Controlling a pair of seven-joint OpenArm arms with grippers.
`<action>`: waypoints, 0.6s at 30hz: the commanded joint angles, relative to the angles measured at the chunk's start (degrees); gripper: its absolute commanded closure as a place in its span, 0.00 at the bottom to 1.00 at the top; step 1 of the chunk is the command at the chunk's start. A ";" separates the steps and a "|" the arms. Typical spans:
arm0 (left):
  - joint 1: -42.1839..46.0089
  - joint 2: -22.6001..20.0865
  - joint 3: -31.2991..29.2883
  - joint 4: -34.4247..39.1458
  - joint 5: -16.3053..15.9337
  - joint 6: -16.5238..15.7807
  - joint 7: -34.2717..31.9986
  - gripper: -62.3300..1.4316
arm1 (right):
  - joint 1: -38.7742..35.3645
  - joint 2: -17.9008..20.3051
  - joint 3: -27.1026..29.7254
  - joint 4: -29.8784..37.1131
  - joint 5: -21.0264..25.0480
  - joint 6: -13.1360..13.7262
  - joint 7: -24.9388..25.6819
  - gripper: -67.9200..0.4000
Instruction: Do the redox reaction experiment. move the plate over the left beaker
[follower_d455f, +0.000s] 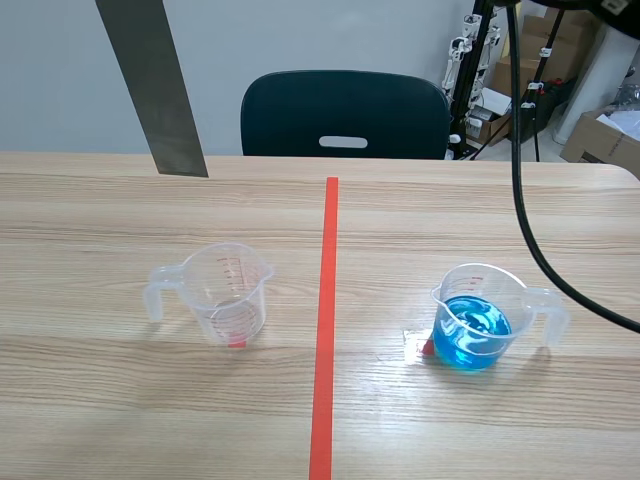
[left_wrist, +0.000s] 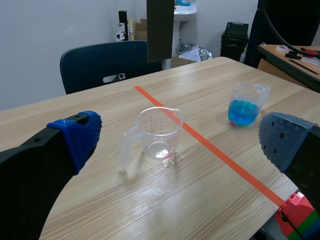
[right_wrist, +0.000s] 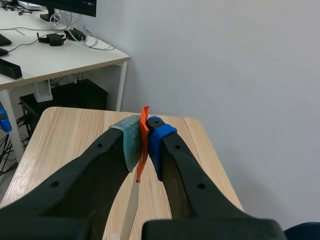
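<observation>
No word, brand or number can be read anywhere. The only print is a red measuring scale on the wall of the empty clear plastic measuring beaker (follower_d455f: 228, 290) on the left half of the desk (follower_d455f: 120, 420), and its lines and figures are too small to make out. The clear plastic beaker of blue liquid (follower_d455f: 478, 318) on the right half shows no legible marks. The brown cardboard boxes (follower_d455f: 600, 140) beyond the desk's far right corner show no legible lettering.
</observation>
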 joint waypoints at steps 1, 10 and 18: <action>-0.02 0.48 0.00 0.59 -0.39 0.13 -1.36 0.00 | 1.77 -0.52 0.61 0.63 0.85 -0.22 0.87 0.99; -0.02 0.44 0.00 0.59 -0.39 0.13 -1.38 0.00 | 1.77 -0.50 0.61 0.63 0.83 -0.24 0.26 0.99; -0.02 0.44 0.00 0.59 -0.39 0.13 -1.40 0.00 | 1.77 -0.50 0.72 0.63 0.81 -0.22 0.28 0.99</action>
